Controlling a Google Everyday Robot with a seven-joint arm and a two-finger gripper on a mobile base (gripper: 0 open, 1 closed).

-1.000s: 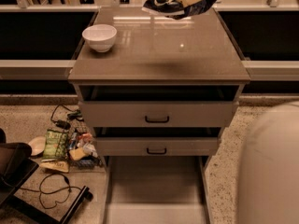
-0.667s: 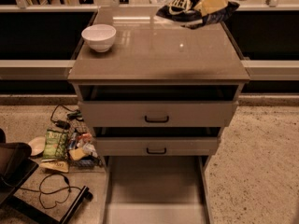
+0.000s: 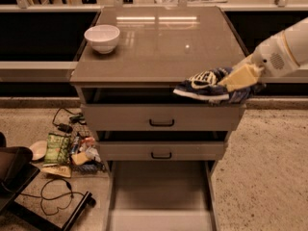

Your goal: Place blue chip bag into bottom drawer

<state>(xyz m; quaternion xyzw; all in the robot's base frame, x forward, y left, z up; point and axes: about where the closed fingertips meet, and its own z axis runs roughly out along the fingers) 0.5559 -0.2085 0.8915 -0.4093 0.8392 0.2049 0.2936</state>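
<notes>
My gripper (image 3: 237,80) comes in from the right on a white arm and is shut on the blue chip bag (image 3: 204,85). The bag is dark blue with white lettering. It hangs in the air in front of the cabinet's right front corner, level with the top drawer. The bottom drawer (image 3: 161,196) is pulled out below, a wide shallow tray with a plain floor and nothing in it. The bag is above and to the right of the drawer's middle.
A white bowl (image 3: 102,37) stands at the back left of the cabinet top (image 3: 159,47). The two upper drawers (image 3: 162,121) with black handles are slightly open. A green snack bag (image 3: 57,147), other packets and cables lie on the floor to the left.
The view has not shifted. My gripper has carried the bag from above the cabinet's back right down and forward to its right front corner.
</notes>
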